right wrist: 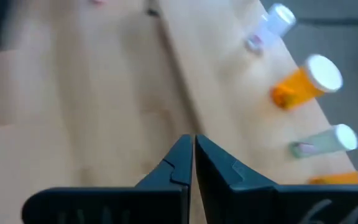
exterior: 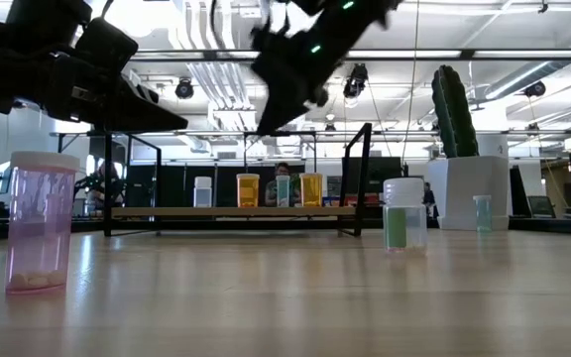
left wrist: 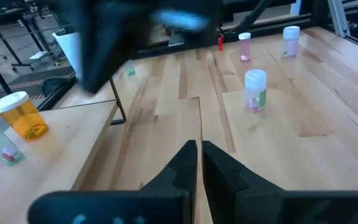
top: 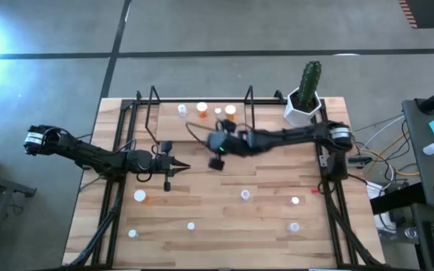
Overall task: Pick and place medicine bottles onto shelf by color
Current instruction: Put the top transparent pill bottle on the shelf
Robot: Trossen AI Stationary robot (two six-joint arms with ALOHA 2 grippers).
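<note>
The shelf (top: 168,128) is a low wooden board in a black wire frame at the table's far side. On it stand a clear bottle (top: 182,110), an orange one (top: 202,108), a greenish one (top: 218,111) and a second orange one (top: 230,110); they also show in the low view (exterior: 248,188). Several more bottles stand on the table, among them a pink one (exterior: 38,223) and a green one (exterior: 402,213). My right gripper (top: 202,137) is shut and empty above the shelf's near part, pointing left. My left gripper (top: 185,167) is shut and empty in front of the shelf, pointing right.
A white pot with a green cactus (top: 305,102) stands at the far right corner, with a small greenish bottle (exterior: 481,211) beside it. Loose bottles (top: 245,194) (top: 139,196) (top: 294,226) are scattered over the table's near half. Black frame rails (top: 111,196) run along both table sides.
</note>
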